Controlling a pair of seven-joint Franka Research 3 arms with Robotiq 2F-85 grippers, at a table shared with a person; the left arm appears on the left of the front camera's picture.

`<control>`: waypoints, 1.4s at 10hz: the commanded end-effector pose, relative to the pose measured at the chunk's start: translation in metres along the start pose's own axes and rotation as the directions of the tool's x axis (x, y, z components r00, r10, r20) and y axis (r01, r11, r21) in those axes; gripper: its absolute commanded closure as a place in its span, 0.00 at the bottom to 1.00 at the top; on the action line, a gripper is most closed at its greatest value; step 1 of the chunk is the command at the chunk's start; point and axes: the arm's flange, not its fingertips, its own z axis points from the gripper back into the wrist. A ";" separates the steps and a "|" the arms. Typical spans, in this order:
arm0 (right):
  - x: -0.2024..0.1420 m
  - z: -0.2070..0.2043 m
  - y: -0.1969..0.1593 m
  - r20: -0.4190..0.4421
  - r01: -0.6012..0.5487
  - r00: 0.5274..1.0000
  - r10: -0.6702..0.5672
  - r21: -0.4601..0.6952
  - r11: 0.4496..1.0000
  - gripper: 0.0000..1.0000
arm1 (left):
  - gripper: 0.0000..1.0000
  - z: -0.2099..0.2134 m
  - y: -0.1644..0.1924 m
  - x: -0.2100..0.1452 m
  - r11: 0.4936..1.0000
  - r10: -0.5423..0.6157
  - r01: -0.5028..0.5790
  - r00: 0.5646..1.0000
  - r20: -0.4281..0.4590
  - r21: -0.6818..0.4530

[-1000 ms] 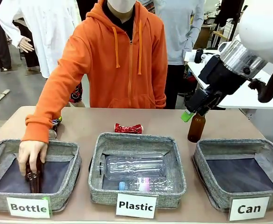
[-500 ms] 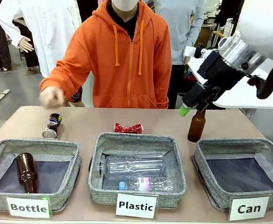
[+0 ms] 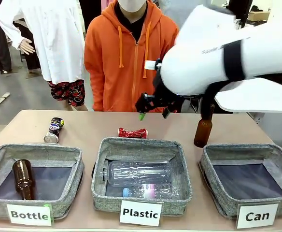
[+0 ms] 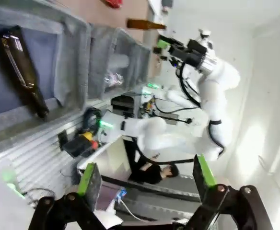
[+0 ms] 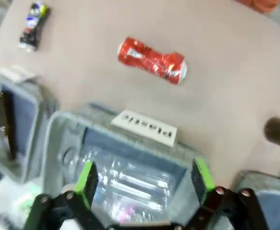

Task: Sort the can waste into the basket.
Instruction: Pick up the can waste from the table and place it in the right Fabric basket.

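— Right gripper (image 3: 153,114): fingers spread wide, empty, hanging over the worktop (image 3: 83,126) near the crushed red can (image 3: 133,133).
— And the left gripper (image 4: 145,175)?
— Spread too, holding nothing.
— Cans?
— Red one lying just beyond the far wall of the "Plastic" basket (image 3: 141,144). Black can (image 3: 54,129) lying far left, behind the "Bottle" basket (image 3: 44,149). "Can" basket (image 3: 276,151) at the right, well apart from both.

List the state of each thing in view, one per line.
red can: crushed, lying on table
black can: on its side on table
Can basket: empty
loose brown bottle: upright on table
binned brown bottle: lying in Bottle basket
right gripper: open, empty
left gripper: open, empty
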 end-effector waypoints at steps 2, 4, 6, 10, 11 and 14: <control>0.080 -0.033 0.009 -0.089 0.076 0.992 -0.085 -0.094 0.993 0.00 | 0.00 0.013 -0.023 0.001 0.999 0.024 -0.024 0.999 -0.022 -0.023; 0.111 -0.071 0.003 -0.130 0.129 0.981 -0.146 -0.130 0.983 0.00 | 0.00 0.013 -0.023 0.001 0.999 0.024 -0.024 0.999 -0.022 -0.023; 0.130 -0.099 -0.004 -0.184 0.135 0.971 -0.153 -0.107 0.985 0.00 | 0.00 0.013 -0.023 0.001 0.999 0.024 -0.024 0.999 -0.022 -0.023; 0.117 -0.109 -0.011 -0.191 0.124 0.971 -0.145 -0.116 0.985 0.00 | 0.00 0.013 -0.023 0.001 0.999 0.024 -0.024 0.999 -0.022 -0.023; 0.119 -0.116 -0.012 -0.328 -0.104 0.939 0.106 0.026 0.994 0.00 | 0.00 0.013 -0.023 0.001 0.999 0.024 -0.024 0.999 -0.022 -0.023; 0.108 -0.117 -0.020 -0.312 -0.580 0.716 0.624 0.230 0.781 0.00 | 0.00 0.013 -0.023 0.001 0.999 0.024 -0.024 0.999 -0.022 -0.023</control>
